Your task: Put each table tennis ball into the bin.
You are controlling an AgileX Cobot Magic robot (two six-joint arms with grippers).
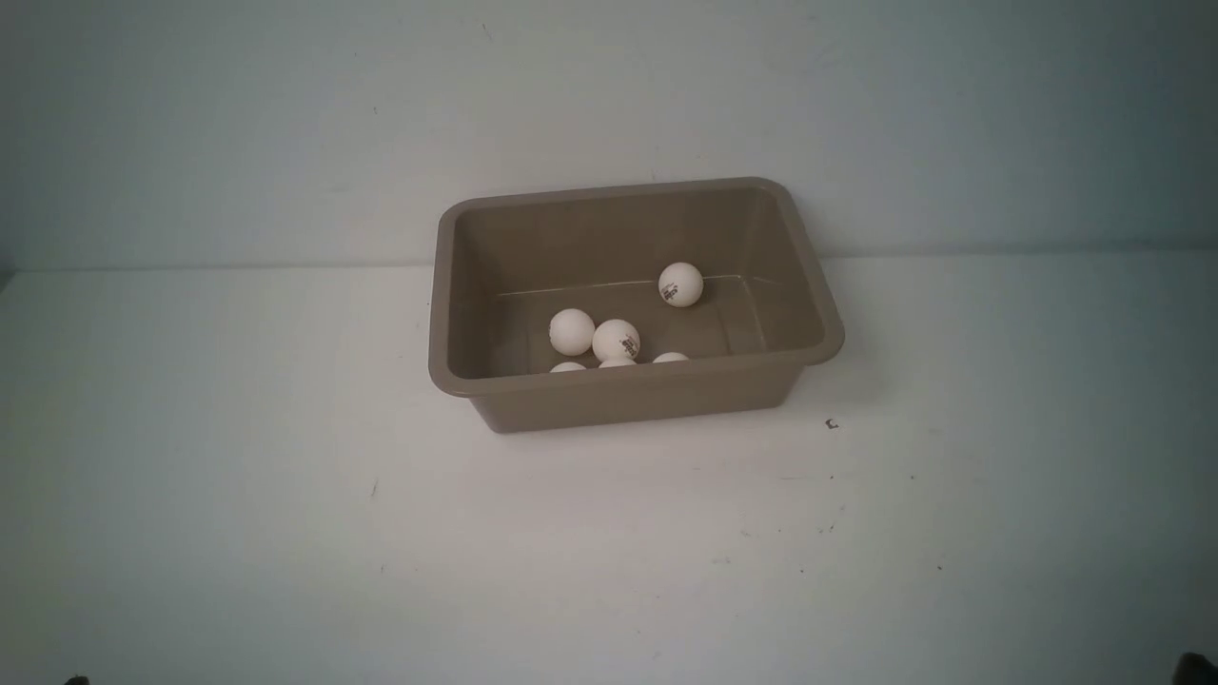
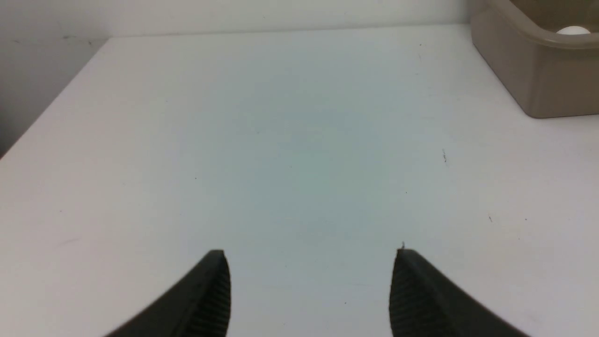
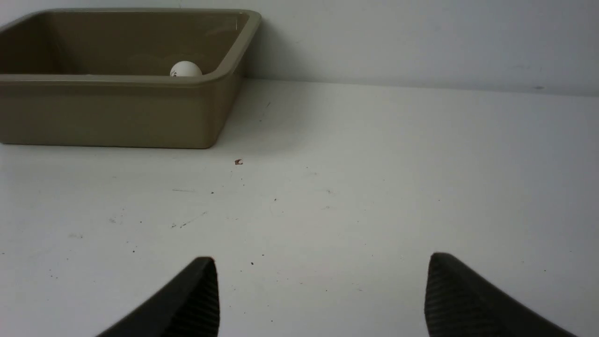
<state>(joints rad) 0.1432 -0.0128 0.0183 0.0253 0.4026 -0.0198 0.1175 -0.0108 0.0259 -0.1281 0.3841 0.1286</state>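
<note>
The taupe-brown bin point(image 1: 628, 382) stands on the white table near the back wall. Inside it lie several white table tennis balls: one with a dark logo near the far wall point(image 1: 680, 283), two together point(image 1: 572, 331) point(image 1: 616, 341), and three more half hidden behind the near rim point(image 1: 670, 358). No ball shows on the table. My left gripper point(image 2: 311, 255) is open and empty over bare table, left of the bin point(image 2: 538, 79). My right gripper point(image 3: 323, 262) is open and empty over bare table, right of the bin point(image 3: 117, 112), where one ball point(image 3: 186, 69) shows.
A small dark speck point(image 1: 832, 424) lies on the table by the bin's near right corner. The pale wall rises right behind the bin. The table's left edge point(image 2: 51, 100) shows in the left wrist view.
</note>
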